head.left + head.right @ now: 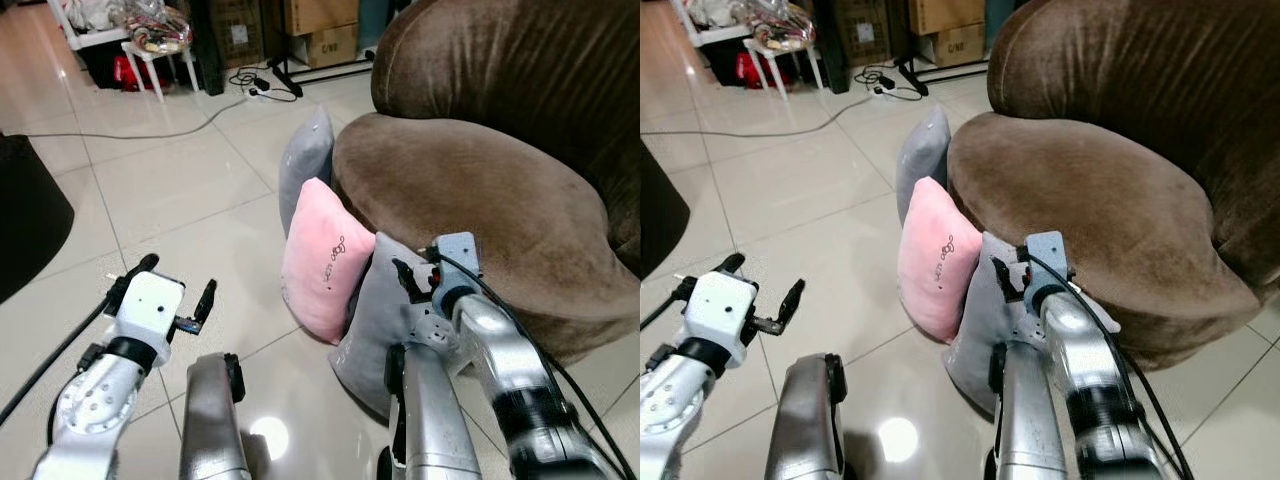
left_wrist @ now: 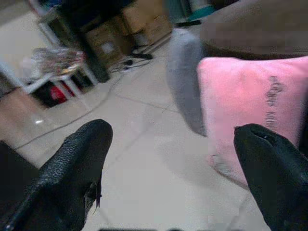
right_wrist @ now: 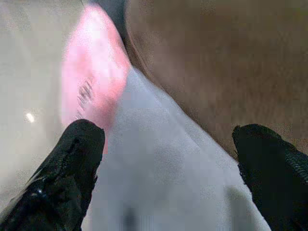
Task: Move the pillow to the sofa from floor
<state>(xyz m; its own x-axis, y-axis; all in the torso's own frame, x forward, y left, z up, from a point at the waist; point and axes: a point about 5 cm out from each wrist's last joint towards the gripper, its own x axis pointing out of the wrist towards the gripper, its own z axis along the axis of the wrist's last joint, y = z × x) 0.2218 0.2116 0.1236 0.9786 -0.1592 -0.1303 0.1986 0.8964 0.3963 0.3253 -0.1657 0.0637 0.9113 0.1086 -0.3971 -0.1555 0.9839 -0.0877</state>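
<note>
The left gripper [image 1: 175, 290] is held over the tiled floor [image 1: 180, 190] with fingers spread. The soft pink square pillow [image 1: 322, 260] is propped on the floor against the brown plush sofa [image 1: 480, 210]. If only the nearer grey pillow [image 1: 375, 320] is taken by the wide-spread right gripper [image 3: 168, 163], the pink one may be toppled.

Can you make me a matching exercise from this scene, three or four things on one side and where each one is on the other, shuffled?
Things:
1. pink pillow
2. right gripper
3. left gripper
4. white power strip

Places:
A. over bare floor tiles, fingers open
B. on the floor far back, with cables
C. leaning on the sofa, between two grey pillows
D. at the nearest grey pillow

Pairs: 1-C, 2-D, 3-A, 4-B
</note>
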